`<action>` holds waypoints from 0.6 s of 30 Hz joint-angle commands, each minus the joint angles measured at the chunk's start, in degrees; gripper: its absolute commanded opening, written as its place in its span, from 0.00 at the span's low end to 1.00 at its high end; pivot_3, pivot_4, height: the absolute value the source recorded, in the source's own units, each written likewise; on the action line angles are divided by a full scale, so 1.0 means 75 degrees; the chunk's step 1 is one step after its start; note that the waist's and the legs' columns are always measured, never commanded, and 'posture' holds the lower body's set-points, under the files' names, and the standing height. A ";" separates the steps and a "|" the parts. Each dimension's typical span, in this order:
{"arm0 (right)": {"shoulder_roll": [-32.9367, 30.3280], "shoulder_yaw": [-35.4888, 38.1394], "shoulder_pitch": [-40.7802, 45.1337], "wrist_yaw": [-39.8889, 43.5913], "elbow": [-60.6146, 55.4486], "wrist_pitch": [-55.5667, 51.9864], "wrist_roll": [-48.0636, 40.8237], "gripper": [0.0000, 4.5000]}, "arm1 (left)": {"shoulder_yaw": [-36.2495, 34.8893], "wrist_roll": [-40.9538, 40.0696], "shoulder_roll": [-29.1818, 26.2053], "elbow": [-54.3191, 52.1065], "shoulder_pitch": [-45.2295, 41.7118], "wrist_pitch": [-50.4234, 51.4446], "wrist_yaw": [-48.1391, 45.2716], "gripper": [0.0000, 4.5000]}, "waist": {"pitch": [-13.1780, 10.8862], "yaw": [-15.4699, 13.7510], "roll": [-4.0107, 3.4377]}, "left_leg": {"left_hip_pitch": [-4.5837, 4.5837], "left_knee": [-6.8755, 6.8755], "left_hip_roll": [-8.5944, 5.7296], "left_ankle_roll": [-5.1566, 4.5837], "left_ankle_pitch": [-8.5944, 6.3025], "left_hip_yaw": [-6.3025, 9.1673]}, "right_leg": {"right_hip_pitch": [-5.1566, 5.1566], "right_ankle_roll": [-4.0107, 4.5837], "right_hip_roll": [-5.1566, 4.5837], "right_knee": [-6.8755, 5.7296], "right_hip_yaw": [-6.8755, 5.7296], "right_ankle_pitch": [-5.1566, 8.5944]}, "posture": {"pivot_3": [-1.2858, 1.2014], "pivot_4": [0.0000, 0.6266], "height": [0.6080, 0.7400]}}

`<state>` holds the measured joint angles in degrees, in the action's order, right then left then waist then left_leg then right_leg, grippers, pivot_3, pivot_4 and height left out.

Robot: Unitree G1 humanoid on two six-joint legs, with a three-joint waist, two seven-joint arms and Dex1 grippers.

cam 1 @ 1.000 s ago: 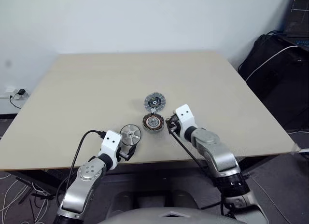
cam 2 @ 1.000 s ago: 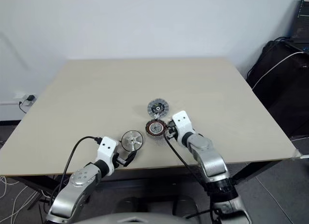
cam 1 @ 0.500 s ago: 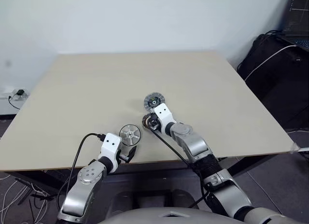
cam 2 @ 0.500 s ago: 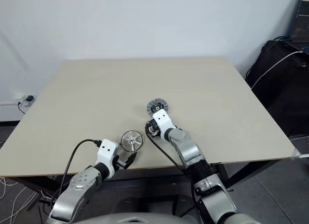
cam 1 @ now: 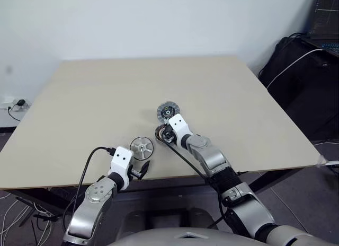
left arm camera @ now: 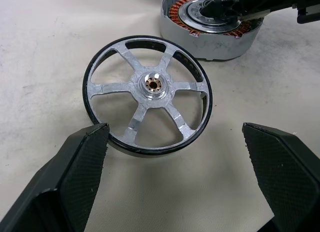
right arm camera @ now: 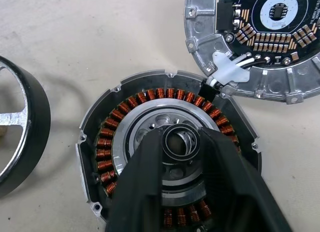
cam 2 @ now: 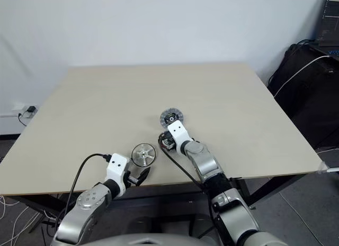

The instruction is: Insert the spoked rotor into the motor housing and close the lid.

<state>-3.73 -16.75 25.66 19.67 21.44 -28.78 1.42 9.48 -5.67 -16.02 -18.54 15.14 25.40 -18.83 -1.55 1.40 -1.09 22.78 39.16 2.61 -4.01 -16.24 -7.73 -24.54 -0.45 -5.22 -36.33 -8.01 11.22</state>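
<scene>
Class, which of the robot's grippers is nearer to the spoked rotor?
Left. The left gripper sits right at the spoked rotor, fingers apart beside its rim. The right gripper is over the motor housing.

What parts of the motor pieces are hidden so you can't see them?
- Motor housing: in the right wrist view, the right gripper covers the near part of its centre and windings.
- Lid: cut off by that view's edge, so part of its dark face is missing.
- Spoked rotor: its underside is hidden against the table; in the head views its spokes are small but still visible.
</scene>
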 commanded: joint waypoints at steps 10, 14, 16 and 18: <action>0.0170 0.0170 -0.0023 0.0378 -0.0622 -0.0007 -0.0202 0.86 | -0.0096 -0.0038 0.0002 -0.0378 -0.0119 -0.0168 -0.0024 1.00 | -0.0001 0.0050 0.0001 | -0.0009 0.0000 0.0003 -0.0010 -0.0006 -0.0004 | -0.0007 0.0031 -0.0003 -0.0058 0.0004 0.0019 | 0.52 0.00 1.00; 0.0125 0.0230 -0.0034 0.0396 -0.0843 -0.0066 -0.0232 0.56 | -0.0090 -0.0035 0.0015 -0.0359 -0.0120 -0.0182 -0.0017 1.00 | -0.0002 0.0042 0.0001 | -0.0011 0.0001 0.0007 0.0001 0.0001 0.0004 | -0.0014 0.0035 -0.0003 -0.0067 0.0002 0.0022 | 0.52 0.00 1.00; 0.0115 0.0224 -0.0027 0.0365 -0.0902 -0.0085 -0.0209 0.42 | -0.0084 -0.0034 0.0019 -0.0352 -0.0125 -0.0187 -0.0019 1.00 | -0.0002 0.0038 0.0001 | -0.0013 0.0001 0.0007 0.0001 0.0002 0.0006 | -0.0013 0.0035 -0.0005 -0.0067 0.0001 0.0022 | 0.52 0.00 1.00; 0.0112 0.0187 -0.0006 0.0301 -0.0923 -0.0074 -0.0135 0.26 | -0.0078 -0.0035 0.0021 -0.0345 -0.0130 -0.0193 -0.0024 1.00 | -0.0002 0.0034 0.0001 | -0.0014 0.0001 0.0007 0.0000 0.0001 0.0008 | -0.0013 0.0035 -0.0006 -0.0066 0.0001 0.0022 | 0.52 0.00 1.00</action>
<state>-3.07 -15.89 24.69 22.33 17.24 -29.42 0.35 9.43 -5.67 -16.00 -18.54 14.94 25.37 -18.85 -1.57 1.65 -1.08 22.68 39.16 2.66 -4.01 -16.23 -7.67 -24.64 -0.19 -5.26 -36.81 -8.00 11.39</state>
